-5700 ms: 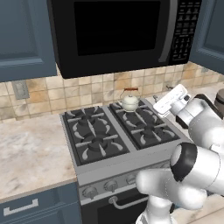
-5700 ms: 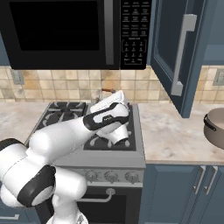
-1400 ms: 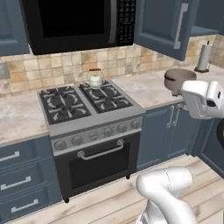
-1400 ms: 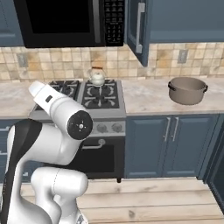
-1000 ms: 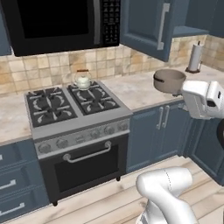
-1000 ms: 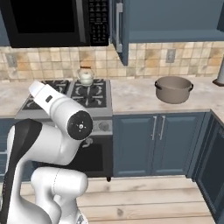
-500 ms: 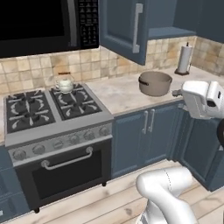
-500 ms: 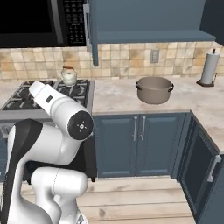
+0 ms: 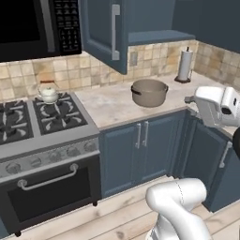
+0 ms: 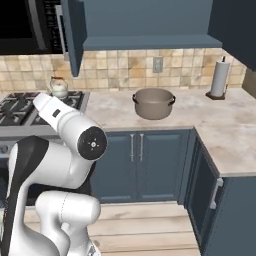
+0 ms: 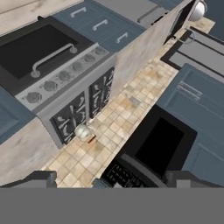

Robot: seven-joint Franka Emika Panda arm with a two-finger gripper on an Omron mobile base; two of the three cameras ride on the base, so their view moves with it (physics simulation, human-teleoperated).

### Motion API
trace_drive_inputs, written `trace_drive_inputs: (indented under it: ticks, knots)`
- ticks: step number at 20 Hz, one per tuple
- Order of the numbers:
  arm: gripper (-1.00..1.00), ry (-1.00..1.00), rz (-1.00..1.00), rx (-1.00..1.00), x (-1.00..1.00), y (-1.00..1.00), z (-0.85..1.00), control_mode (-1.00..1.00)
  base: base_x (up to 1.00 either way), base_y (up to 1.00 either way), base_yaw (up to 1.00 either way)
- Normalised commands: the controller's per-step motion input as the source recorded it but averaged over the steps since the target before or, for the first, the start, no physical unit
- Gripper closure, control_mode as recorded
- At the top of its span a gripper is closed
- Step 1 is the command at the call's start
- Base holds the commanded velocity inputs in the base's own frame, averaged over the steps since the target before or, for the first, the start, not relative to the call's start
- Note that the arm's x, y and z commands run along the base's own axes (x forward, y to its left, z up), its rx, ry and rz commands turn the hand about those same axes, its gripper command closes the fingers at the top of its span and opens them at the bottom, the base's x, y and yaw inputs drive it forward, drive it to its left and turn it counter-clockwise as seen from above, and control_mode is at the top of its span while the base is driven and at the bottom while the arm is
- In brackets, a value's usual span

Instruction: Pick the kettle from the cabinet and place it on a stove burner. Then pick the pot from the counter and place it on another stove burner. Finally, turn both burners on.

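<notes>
I count one kettle [image 9: 48,93] sitting on the back right burner of the stove [image 9: 56,136], upright, lid on. One pot [image 9: 149,93] stands on the counter [image 9: 110,107] to the right of the stove, well apart from the kettle. One cabinet [image 9: 104,33] door hangs open above it. One paper towel roll [image 9: 185,66] stands in the corner. Gripper [image 11: 109,179] is released, fingers spread wide, holding nothing. I see six knobs on the stove panel in the hand view.

Black microwave [image 9: 33,26], paper towel roll [image 9: 185,65], wall outlet [image 10: 158,64]
</notes>
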Motion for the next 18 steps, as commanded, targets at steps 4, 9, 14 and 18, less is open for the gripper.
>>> trace_drive_inputs:
  ticks: [4, 9, 14, 18]
  knots:
    - [-1.0, 0.0, 0.0, 0.0, 0.0, 0.0, 0.0, 1.0, 0.59, -0.47, 0.0]
    - [-1.0, 0.0, 0.0, 0.0, 0.0, 0.0, 0.0, 1.0, 0.84, -0.33, 0.0]
    - [-1.0, 0.0, 0.0, 0.0, 0.0, 0.0, 0.0, 1.0, 0.79, -0.26, 0.0]
    - [-1.0, 0.0, 0.0, 0.0, 0.0, 0.0, 0.0, 1.0, 0.65, -0.25, 0.0]
